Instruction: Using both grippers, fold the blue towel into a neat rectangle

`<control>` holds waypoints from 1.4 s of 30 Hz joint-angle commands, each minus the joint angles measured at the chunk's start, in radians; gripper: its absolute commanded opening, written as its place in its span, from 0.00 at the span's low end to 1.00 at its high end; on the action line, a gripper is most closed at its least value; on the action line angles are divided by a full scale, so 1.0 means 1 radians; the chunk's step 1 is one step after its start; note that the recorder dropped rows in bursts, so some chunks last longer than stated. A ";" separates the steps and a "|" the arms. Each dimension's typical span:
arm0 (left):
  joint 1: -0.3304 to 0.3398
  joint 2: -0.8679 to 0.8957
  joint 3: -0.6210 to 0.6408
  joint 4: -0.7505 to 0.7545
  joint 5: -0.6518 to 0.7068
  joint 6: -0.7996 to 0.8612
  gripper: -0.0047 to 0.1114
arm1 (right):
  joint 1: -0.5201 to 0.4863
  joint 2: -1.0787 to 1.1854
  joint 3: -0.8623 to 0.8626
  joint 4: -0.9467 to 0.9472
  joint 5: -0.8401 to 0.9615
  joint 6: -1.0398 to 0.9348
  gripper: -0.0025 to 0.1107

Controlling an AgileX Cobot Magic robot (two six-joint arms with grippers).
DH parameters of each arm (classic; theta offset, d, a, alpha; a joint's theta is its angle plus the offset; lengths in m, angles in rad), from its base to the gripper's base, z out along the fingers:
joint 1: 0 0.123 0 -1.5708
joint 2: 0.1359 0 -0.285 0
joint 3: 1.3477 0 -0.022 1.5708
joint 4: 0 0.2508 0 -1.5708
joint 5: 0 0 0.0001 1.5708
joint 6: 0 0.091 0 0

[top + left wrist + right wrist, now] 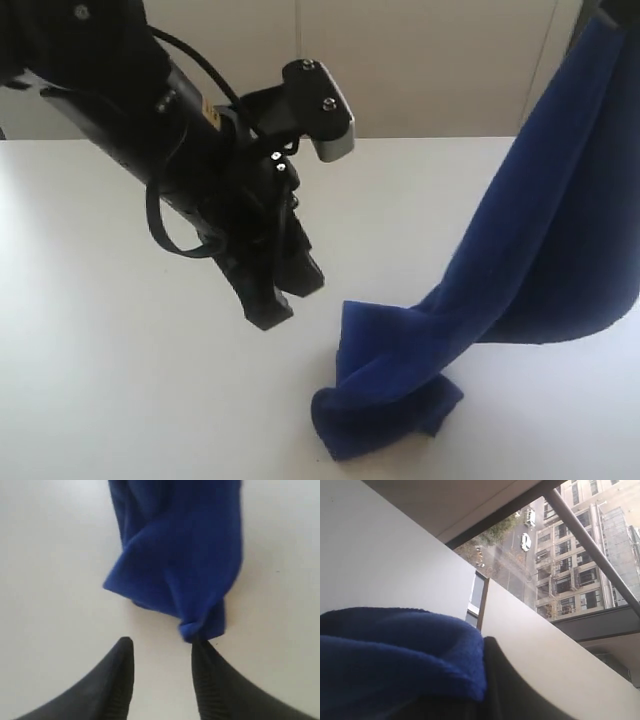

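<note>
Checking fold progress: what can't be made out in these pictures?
Right gripper: beyond the exterior view's top edge; towel covers its grip in the right wrist view.
Towel's lower corners: buried in the bunched heap, exterior and left wrist views.

A: Specify blue towel [540, 250] finish.
B: Cloth; soft fleecy nap, matt.
A: And the table [120, 380]?
B: Smooth, white, faint sheen.
A: The left gripper [288, 303] fingers [112, 685]?
B: Black, matt, plastic-looking; inner faces finely ribbed.

The blue towel [540, 230] runs off the exterior view's upper right corner — the right claw [495, 685] is cut off there, and the towel buries most of it in its wrist view.
</note>
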 commanded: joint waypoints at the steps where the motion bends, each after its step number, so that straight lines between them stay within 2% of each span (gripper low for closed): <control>1: 0.000 0.043 0.053 -0.220 0.009 0.275 0.42 | -0.004 -0.002 -0.032 -0.029 0.022 -0.011 0.02; 4: 0.000 0.085 0.098 -0.304 -0.007 0.396 0.49 | -0.004 -0.002 -0.056 -0.069 0.037 -0.014 0.02; 7: 0.000 0.127 0.142 -0.398 -0.091 0.501 0.59 | -0.004 0.000 -0.090 -0.096 0.042 -0.016 0.02; 13: 0.000 0.193 0.168 -0.575 -0.278 0.692 0.61 | -0.004 0.000 -0.144 -0.092 0.046 -0.045 0.02; 19: 0.000 0.268 0.168 -0.614 -0.420 0.746 0.62 | -0.004 0.000 -0.148 -0.092 0.050 -0.062 0.02; 23: 0.000 0.321 0.162 -0.646 -0.489 0.744 0.67 | -0.004 0.000 -0.148 -0.092 0.050 -0.062 0.02; 26: 0.000 0.354 0.157 -0.740 -0.533 0.744 0.73 | -0.004 0.000 -0.148 -0.092 0.050 -0.062 0.02; 30: 0.000 0.362 0.150 -0.874 -0.540 0.744 0.72 | -0.004 0.000 -0.148 -0.092 0.047 -0.062 0.02; 33: 0.011 0.360 0.128 -0.886 -0.473 0.742 0.72 | -0.004 0.000 -0.148 -0.090 0.040 -0.062 0.02; 36: 0.057 0.374 0.086 -0.886 -0.355 0.730 0.72 | -0.004 0.000 -0.148 -0.090 0.038 -0.062 0.02; 42: 0.174 0.416 0.047 -0.902 -0.204 0.726 0.72 | -0.004 0.000 -0.148 -0.090 0.042 -0.062 0.02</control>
